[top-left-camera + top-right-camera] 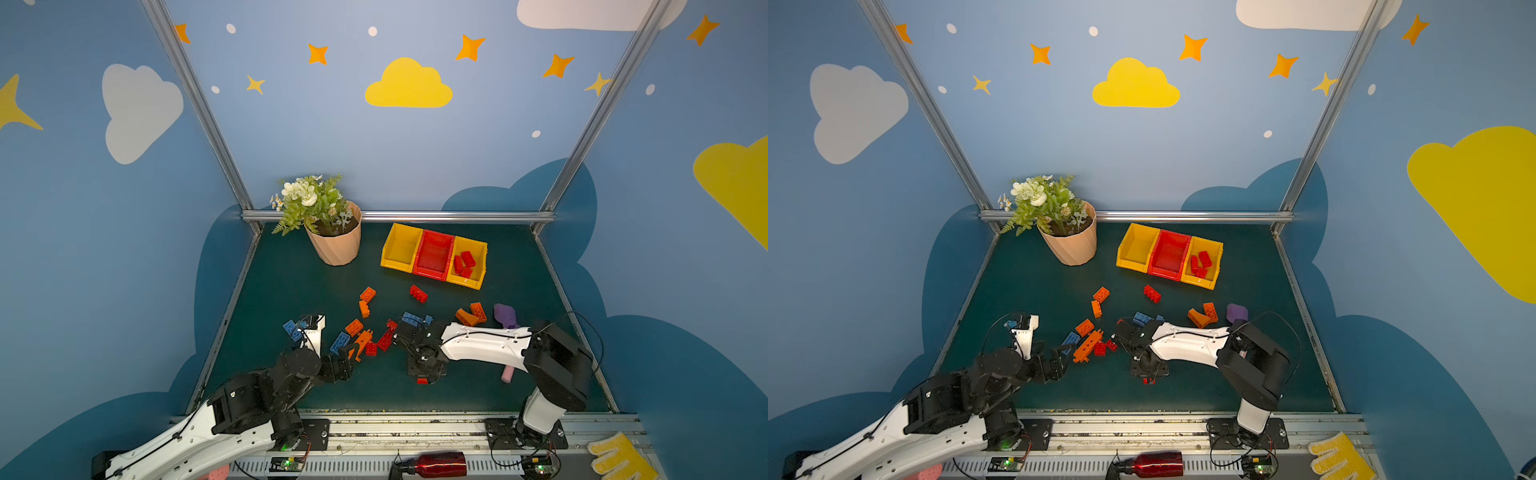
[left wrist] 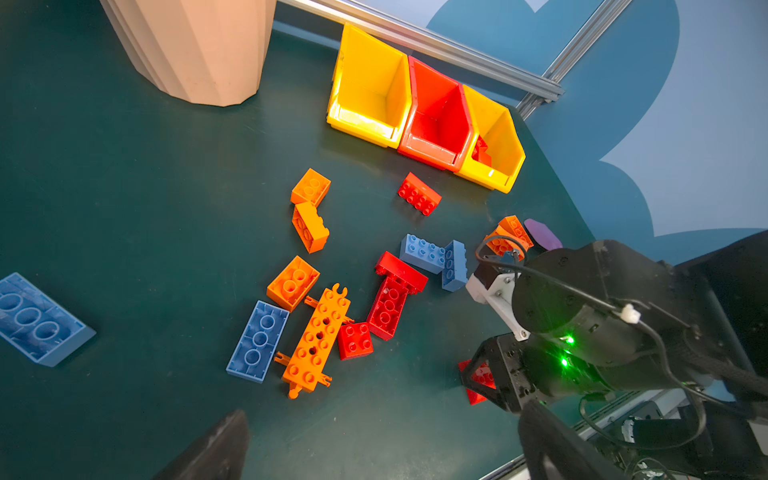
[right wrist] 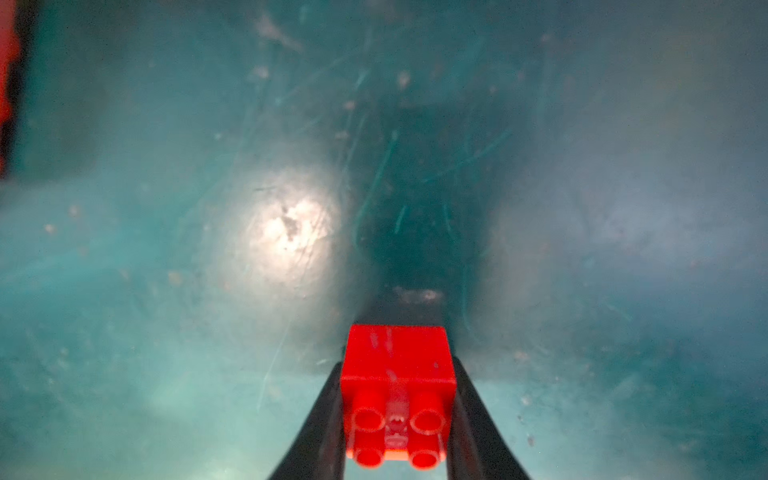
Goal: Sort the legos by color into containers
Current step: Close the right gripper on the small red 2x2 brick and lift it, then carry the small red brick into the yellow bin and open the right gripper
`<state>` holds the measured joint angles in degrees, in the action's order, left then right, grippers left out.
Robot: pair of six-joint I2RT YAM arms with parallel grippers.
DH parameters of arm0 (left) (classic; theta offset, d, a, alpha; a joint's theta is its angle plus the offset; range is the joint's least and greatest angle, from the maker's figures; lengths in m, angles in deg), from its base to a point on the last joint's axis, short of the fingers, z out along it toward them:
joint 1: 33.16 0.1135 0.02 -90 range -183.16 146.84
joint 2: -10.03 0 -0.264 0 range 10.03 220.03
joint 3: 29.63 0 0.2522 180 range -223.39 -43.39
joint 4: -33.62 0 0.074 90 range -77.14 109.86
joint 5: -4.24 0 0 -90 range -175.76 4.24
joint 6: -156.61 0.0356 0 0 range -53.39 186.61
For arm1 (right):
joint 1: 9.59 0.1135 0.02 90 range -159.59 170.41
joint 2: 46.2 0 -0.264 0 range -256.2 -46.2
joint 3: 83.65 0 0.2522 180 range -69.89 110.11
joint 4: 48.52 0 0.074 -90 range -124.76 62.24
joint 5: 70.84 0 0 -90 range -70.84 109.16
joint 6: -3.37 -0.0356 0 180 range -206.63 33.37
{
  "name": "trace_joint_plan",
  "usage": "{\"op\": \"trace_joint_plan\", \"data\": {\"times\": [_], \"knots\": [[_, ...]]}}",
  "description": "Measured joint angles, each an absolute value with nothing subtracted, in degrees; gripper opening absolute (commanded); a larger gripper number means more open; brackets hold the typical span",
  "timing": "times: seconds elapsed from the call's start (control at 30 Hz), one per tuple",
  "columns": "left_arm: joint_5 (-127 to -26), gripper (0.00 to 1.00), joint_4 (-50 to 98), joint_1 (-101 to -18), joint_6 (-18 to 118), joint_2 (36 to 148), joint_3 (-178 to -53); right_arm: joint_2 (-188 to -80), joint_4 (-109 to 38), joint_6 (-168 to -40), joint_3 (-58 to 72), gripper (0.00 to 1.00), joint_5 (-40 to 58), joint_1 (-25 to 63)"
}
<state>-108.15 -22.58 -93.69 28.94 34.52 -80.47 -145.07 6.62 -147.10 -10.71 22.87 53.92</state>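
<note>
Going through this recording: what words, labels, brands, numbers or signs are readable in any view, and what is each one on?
No text can be read in any view.
Red brick in the right wrist view: studs blurred, no lettering legible.
Bins: no label shows.
Pot: plain.
Circuit boards at the front rail: any print too small to read.
Bottle: no label legible.

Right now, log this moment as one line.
right gripper: shut on red lego | left gripper: open, empty | one yellow bin: holds red legos
</note>
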Motion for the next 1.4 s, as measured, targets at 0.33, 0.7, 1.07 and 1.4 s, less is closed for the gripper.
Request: {"op": "trace_joint_plan", "data": {"times": [0.33,0.7,1.07,1.4], "knots": [[-106.9,1.0,-18.6,-93.7,35.5,42.9,-84.5,-141.4,11.7,-142.6,-5.4,0.21,23.1,47.0],[-102.0,1.0,-10.5,-86.4,41.4,59.4,-92.6,-136.0,16.6,-128.1,8.7,0.21,21.9,22.6],[-94.2,1.0,-2.7,-74.9,42.6,85.9,-109.3,-156.9,16.8,-114.4,28.5,0.22,15.2,3.9],[-88.7,1.0,-1.0,-70.1,43.0,98.3,-118.9,-173.4,16.8,-111.0,45.8,0.35,12.9,-0.5]]}}
